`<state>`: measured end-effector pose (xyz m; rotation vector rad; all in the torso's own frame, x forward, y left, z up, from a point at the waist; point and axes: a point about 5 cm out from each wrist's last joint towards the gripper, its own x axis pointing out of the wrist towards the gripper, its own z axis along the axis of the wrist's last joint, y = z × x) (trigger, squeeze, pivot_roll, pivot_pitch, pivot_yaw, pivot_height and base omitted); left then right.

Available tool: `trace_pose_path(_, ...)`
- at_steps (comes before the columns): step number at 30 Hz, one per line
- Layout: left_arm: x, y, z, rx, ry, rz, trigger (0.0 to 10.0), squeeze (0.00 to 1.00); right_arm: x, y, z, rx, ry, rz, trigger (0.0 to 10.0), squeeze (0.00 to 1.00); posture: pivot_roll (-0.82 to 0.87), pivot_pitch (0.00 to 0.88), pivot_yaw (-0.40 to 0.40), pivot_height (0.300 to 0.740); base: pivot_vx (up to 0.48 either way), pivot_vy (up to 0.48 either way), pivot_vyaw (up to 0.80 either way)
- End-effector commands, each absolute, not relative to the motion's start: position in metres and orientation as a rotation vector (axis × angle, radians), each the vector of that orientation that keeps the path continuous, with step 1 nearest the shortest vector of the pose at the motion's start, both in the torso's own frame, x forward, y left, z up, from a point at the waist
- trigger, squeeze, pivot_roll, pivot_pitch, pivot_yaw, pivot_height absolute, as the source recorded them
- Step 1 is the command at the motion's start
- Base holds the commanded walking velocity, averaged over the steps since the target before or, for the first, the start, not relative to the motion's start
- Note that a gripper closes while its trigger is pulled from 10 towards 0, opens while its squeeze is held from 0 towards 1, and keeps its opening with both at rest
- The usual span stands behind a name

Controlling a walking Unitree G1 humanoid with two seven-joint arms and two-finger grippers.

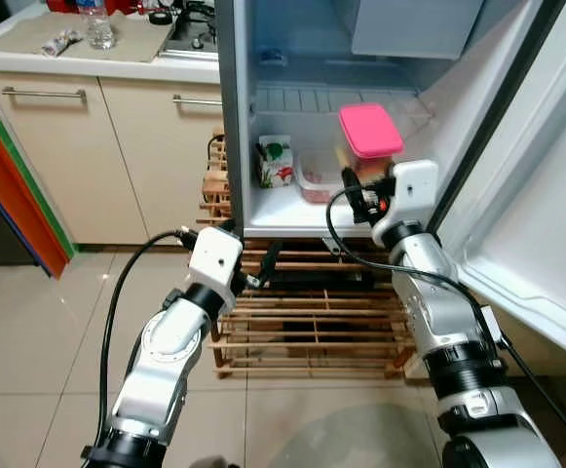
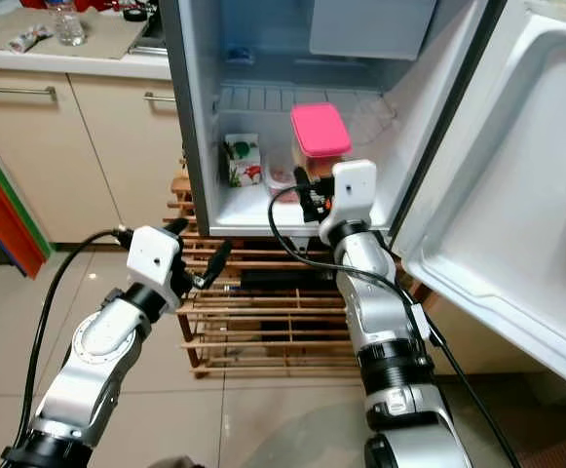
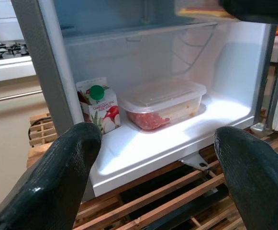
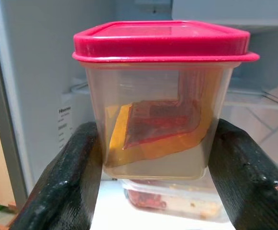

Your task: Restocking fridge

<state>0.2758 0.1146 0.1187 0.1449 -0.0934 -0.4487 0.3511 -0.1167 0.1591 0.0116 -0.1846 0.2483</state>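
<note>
My right gripper (image 4: 148, 167) clamps the clear plastic tub with the pink lid (image 1: 369, 136) at the open white fridge (image 1: 241, 117), above the flat clear food box (image 3: 163, 103). Lowered carelessly, it could tip off that box. Left gripper (image 3: 158, 158) hangs wide open, holding nothing.

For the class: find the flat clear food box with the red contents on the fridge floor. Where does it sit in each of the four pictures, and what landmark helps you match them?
Left eye view: flat clear box, low in the fridge, just left of the right gripper.
Right eye view: mostly hidden, a sliver beside that gripper.
Left wrist view: centre.
Right wrist view: bottom, under the pink-lidded container.
Shared landmark: the juice carton to the box's left in three views.
</note>
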Motion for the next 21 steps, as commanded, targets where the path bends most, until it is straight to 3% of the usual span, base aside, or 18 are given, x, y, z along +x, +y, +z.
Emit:
trace_pose_path(1, 0.274, 0.109, 0.121, 0.139, -0.119, -0.481, 10.0, 0.0, 0.355, -0.119, 0.16, 0.029, -0.189, 0.241, 0.0, 0.09, 0.03, 0.0, -0.064, 0.74, 0.0, 0.0, 0.0)
trace_pose_path(4, 0.273, 0.107, 0.122, 0.134, -0.134, -0.496, 10.0, 0.0, 0.36, -0.118, 0.163, 0.028, -0.2, 0.244, 0.0, 0.09, 0.02, 0.0, -0.059, 0.74, 0.175, 0.0, 0.0)
trace_pose_path(21, 0.269, 0.101, 0.132, 0.18, -0.191, -0.563, 10.0, 0.0, 0.375, -0.107, 0.179, 0.024, -0.267, 0.264, 0.0, 0.09, 0.04, 0.0, -0.06, 0.74, 0.478, 0.0, 0.0)
